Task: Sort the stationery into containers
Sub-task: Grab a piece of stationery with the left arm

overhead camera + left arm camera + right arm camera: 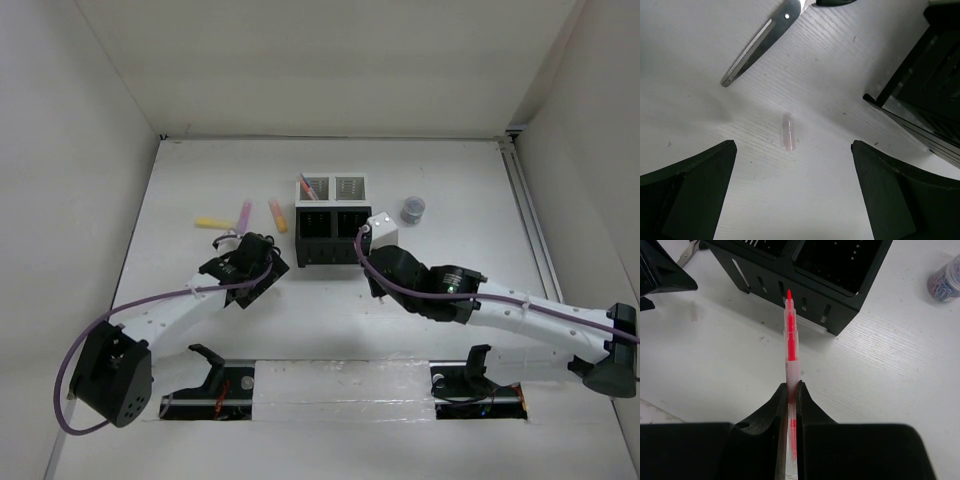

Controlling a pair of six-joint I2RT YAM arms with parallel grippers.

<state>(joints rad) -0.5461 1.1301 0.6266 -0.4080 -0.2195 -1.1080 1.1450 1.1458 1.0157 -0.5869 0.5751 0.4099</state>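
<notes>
Right claw (792,388) clamped on red pen (790,340), grip hidden in top view

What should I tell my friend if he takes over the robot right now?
Left gripper: open, empty, over the table by the scissors and a small clear piece.
Right gripper: shut on the red pen, tip towards the black containers.
Done: a pinkish pen stands in the white containers.
Left: put the red pen in, then scissors, yellow highlighter, pink highlighter, orange highlighter and clip jar, all lying on the table.
</notes>
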